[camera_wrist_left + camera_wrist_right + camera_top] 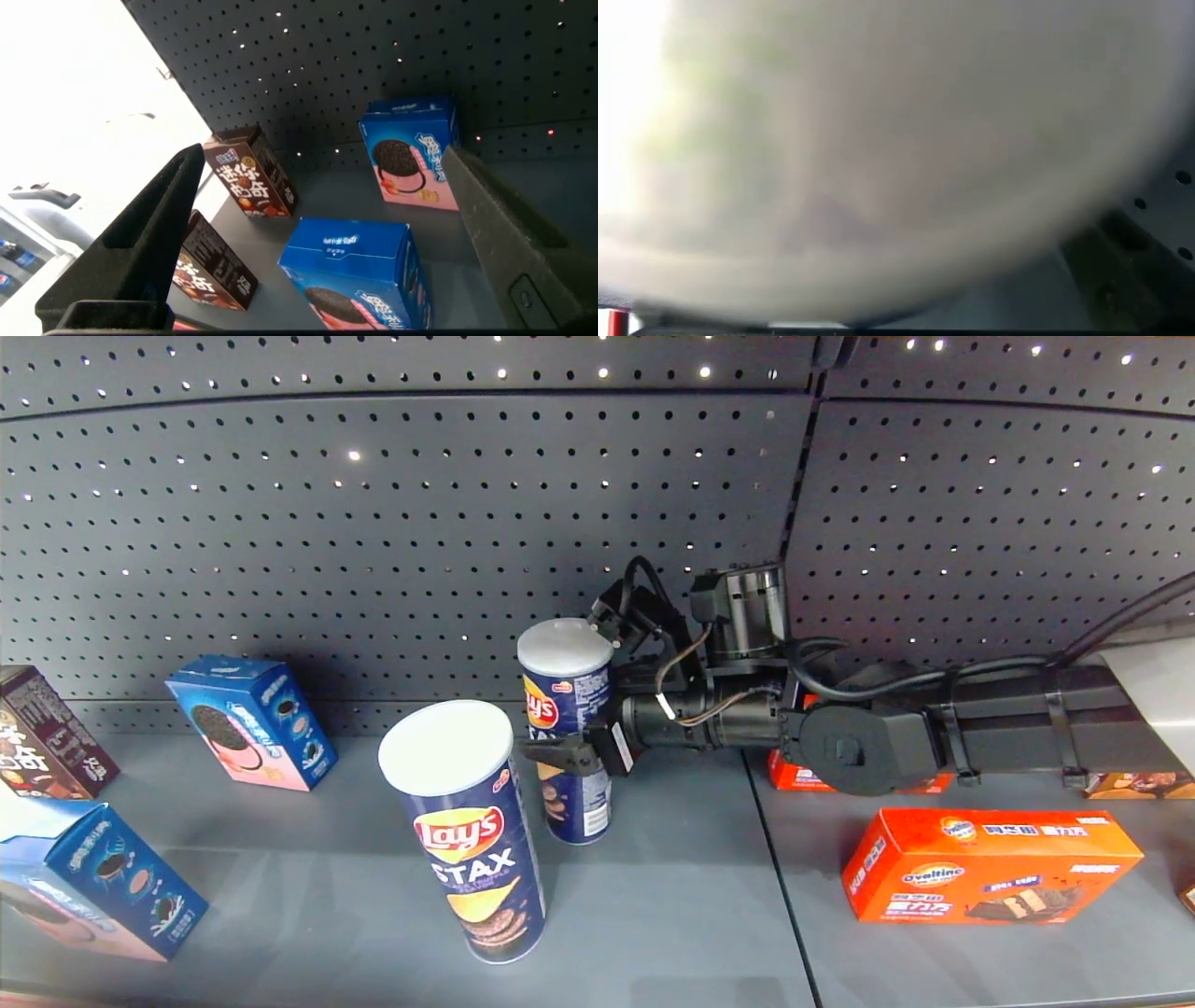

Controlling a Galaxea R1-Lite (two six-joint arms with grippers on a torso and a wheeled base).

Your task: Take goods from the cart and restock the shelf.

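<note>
Two tall blue chips cans with white lids stand on the grey shelf (672, 905). The rear can (566, 695) stands near the pegboard back, and my right gripper (569, 745) is open around its middle, the arm coming in from the right. Its white lid (878, 149) sits close under the right wrist camera. The front can (471, 840) stands free, just left of and nearer than the rear one. My left gripper (322, 159) is open with nothing between its fingers, in front of the boxes at the shelf's left end.
Blue cookie boxes (252, 721) (103, 882) and a brown box (47, 733) occupy the shelf's left side. Orange boxes (990, 863) (794, 773) lie on the right. The perforated back panel (373, 523) stands close behind. The left wrist view shows blue boxes (411, 149) (360, 271) and brown boxes (252, 173).
</note>
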